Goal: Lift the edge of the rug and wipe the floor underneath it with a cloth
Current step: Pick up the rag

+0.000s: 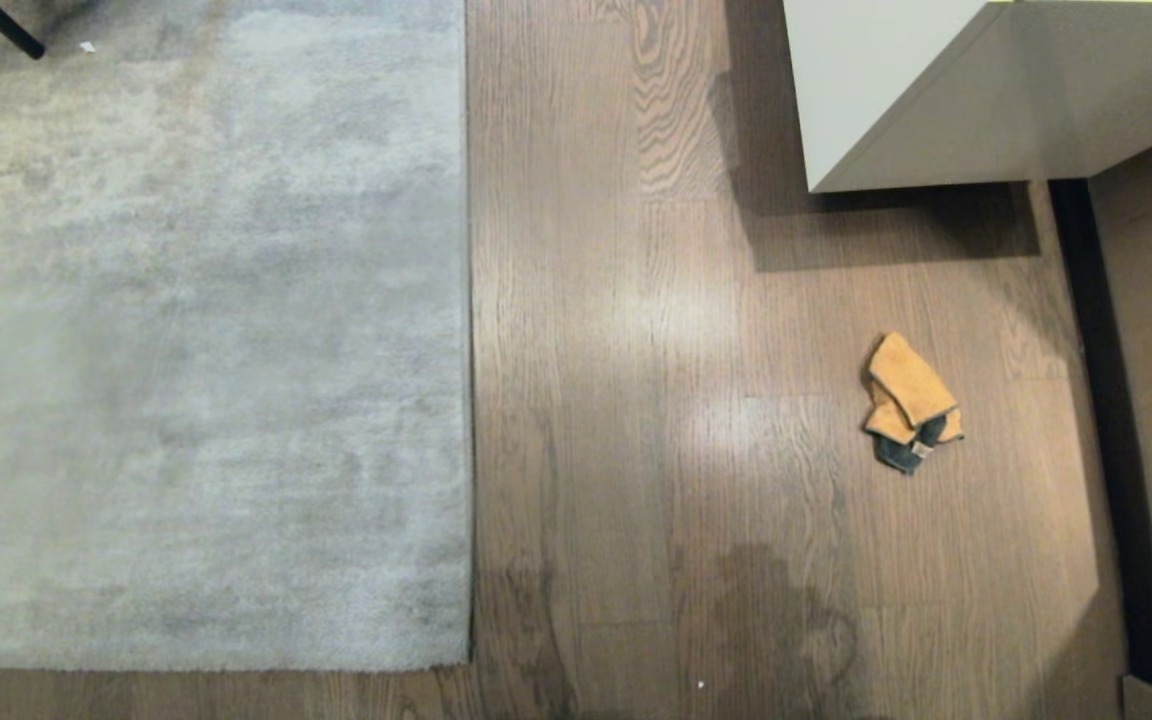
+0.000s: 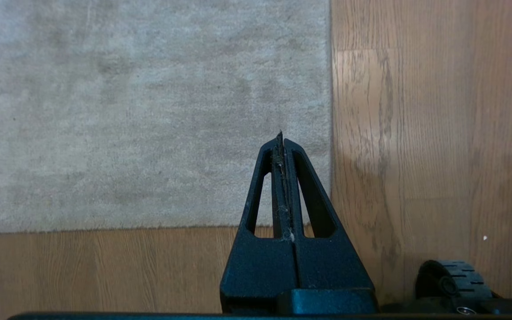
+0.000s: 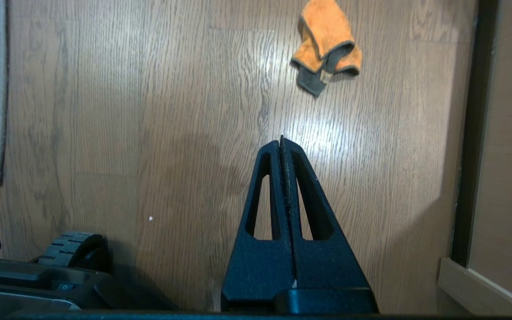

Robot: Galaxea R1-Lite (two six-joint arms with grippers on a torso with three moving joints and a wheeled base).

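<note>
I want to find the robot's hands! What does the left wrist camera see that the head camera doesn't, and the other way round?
Only the left wrist view shows the shut left end effector and a wheel. Only the head view shows the cloth and a pale cabinet. Both show the rug, its edge and the floor.
</note>
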